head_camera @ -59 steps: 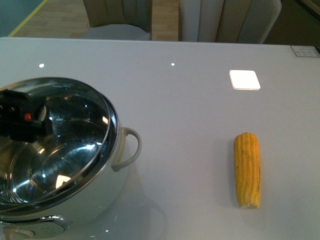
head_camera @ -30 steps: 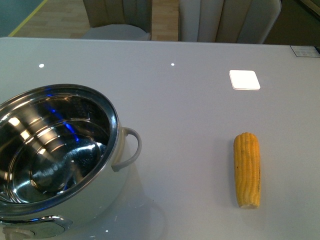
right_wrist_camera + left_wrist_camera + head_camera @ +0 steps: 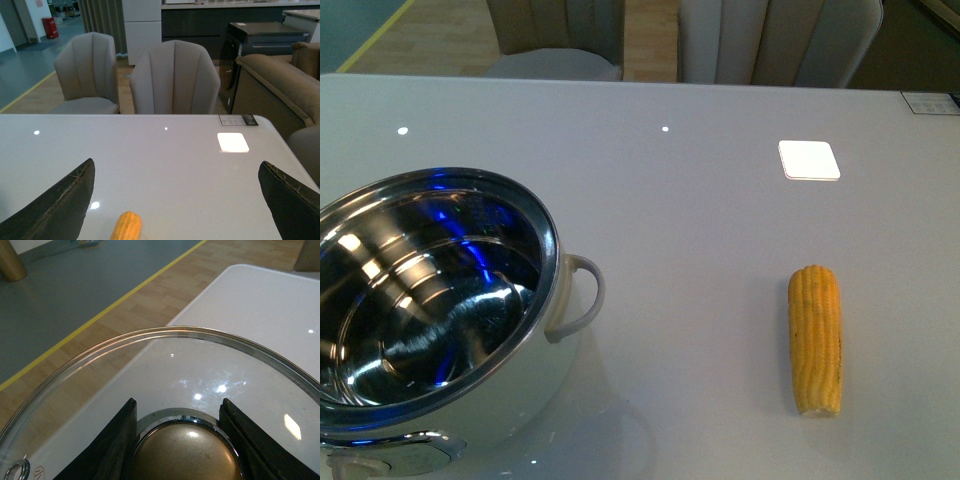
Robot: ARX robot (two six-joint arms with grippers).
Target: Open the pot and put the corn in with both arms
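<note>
The pot (image 3: 430,300) stands uncovered at the front left of the white table, its shiny steel inside showing and one cream loop handle (image 3: 582,295) pointing right. The corn (image 3: 815,338) lies flat at the front right, far from the pot. Neither arm shows in the front view. In the left wrist view my left gripper (image 3: 180,440) is shut on the knob (image 3: 185,452) of the glass lid (image 3: 165,355), held over the table's edge. In the right wrist view my right gripper (image 3: 180,200) hangs wide open above the table, with the corn's tip (image 3: 126,226) between its fingers and below them.
Two grey chairs (image 3: 175,77) stand behind the table's far edge. A small card (image 3: 930,101) lies at the far right corner. Wooden floor with a yellow line (image 3: 100,315) lies beyond the table's left side.
Two seconds ago the lid and my left gripper were over the pot in the front view. Both have since left that view and the pot stands uncovered. The corn has not moved.
</note>
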